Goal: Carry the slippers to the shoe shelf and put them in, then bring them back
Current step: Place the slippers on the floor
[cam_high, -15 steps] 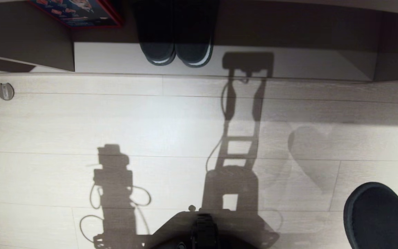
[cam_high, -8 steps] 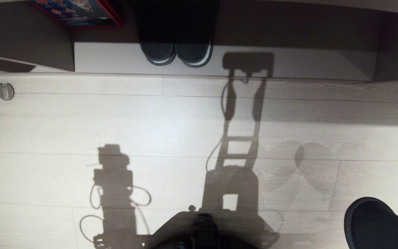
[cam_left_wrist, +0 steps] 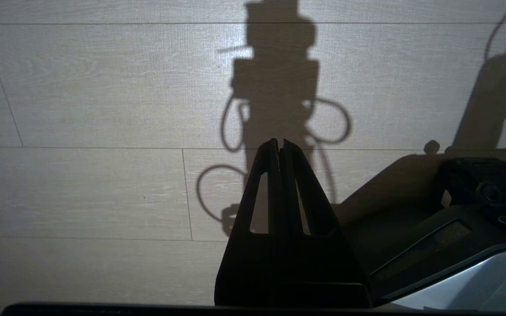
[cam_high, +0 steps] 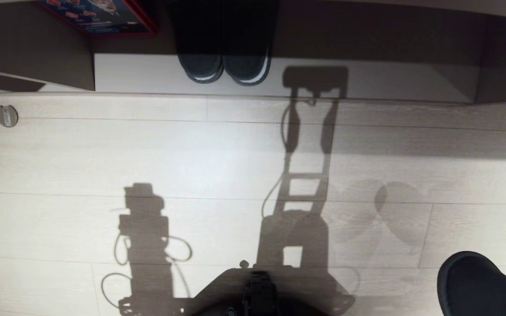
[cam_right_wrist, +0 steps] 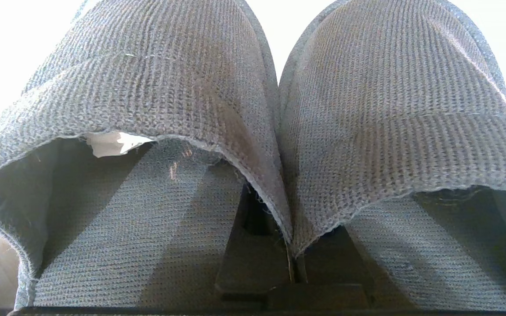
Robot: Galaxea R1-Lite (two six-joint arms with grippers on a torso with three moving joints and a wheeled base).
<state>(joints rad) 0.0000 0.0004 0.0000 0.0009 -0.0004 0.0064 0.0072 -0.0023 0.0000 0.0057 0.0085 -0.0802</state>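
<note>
The slippers (cam_high: 477,285) are a dark knit pair hanging at the bottom right corner of the head view, above the pale floor and well short of the shoe shelf (cam_high: 147,72) at the far side. In the right wrist view both toe bands (cam_right_wrist: 156,87) fill the picture side by side. My right gripper (cam_right_wrist: 290,245) is shut on their two inner edges, pinched together, with one finger inside each slipper. My left gripper (cam_left_wrist: 279,142) hangs shut and empty over the floor.
Another dark pair with pale sole rims (cam_high: 224,66) stands in the shelf, left of a bare stretch of base board. A red-edged box (cam_high: 99,15) lies in the shelf's left part. A round metal fitting (cam_high: 7,116) sits in the floor. My base (cam_high: 257,289) shows at the bottom.
The held slippers have sunk toward the bottom right corner of the head view, and their shadow on the floor shifted with them. Nothing else has moved.
</note>
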